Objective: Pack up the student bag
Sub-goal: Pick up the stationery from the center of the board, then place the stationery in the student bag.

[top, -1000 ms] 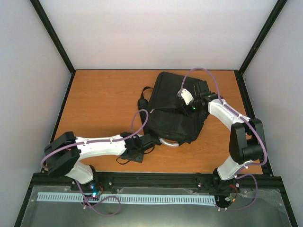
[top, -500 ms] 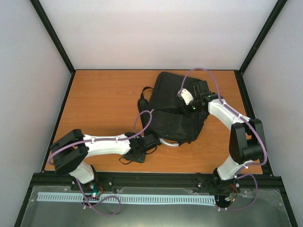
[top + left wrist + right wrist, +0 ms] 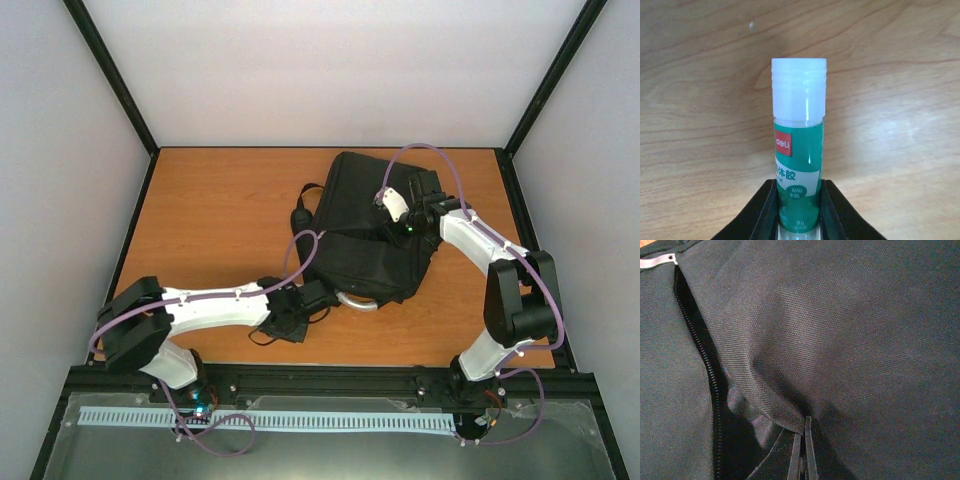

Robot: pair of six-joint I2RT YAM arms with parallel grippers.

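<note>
The student bag (image 3: 365,230), a big black backpack, lies flat at the back right of the table. My right gripper (image 3: 408,228) rests on top of it, shut on a fold of the student bag's fabric (image 3: 840,330); the tips (image 3: 802,422) pinch the flap's edge beside the open zip (image 3: 705,355). Just off the bag's near-left corner sits my left gripper (image 3: 312,296), low over the wood. It is shut on a green glue stick (image 3: 799,150) with a white cap, both fingers (image 3: 769,200) pressed against the stick's sides. The top view does not show the stick.
The bag's grey loop handle (image 3: 358,302) lies on the table right of my left gripper. A black strap (image 3: 300,215) sticks out on the bag's left side. Black frame posts and white walls (image 3: 320,70) surround the wooden table (image 3: 210,220).
The left arm's elbow shifted a little to the right and back; its gripper stays by the bag's near-left corner. The right arm and the bag have not moved.
</note>
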